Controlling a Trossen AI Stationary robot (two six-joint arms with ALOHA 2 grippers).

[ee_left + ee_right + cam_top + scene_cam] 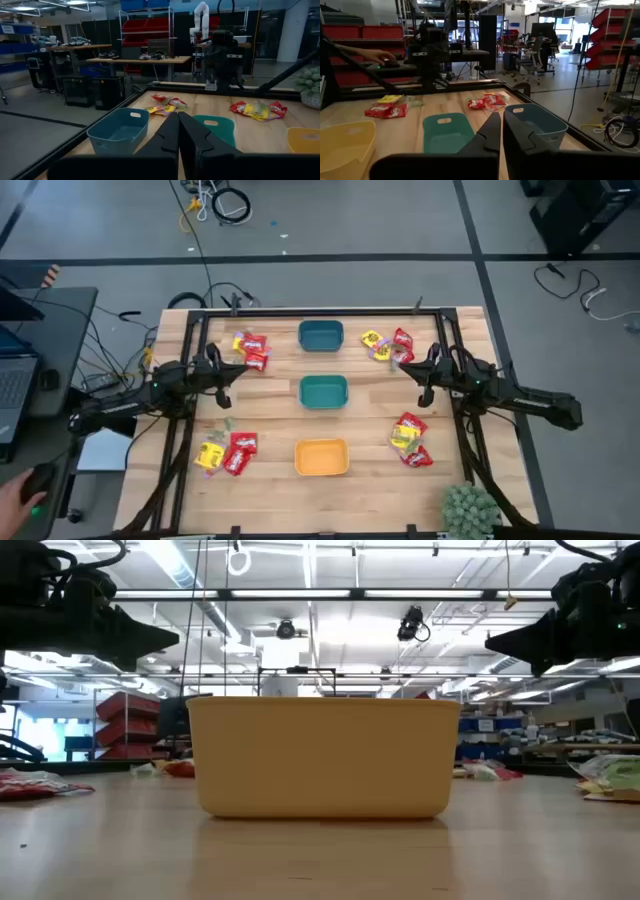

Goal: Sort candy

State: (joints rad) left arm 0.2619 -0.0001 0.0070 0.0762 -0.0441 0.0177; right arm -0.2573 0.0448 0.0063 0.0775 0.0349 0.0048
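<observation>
Four candy (251, 348) piles ring the middle teal bin (324, 391). Left claw (222, 373) and right claw (424, 370) flank it, both closed, empty

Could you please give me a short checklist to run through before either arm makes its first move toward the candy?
1. Left tool shut and empty: ok; open it before any pick.
2. Right tool shut and empty: ok, same note.
3. Bins in a clear centre row, two teal bins and orange bin: ok.
4. Candy piles all on the table, outside the bins: ok, nothing sorted yet.
5. Bins empty: teal ones ok; orange one looks empty from above.
6. Person's hand at the desk beside the table, off the tabletop: ok, keep watching.
</observation>
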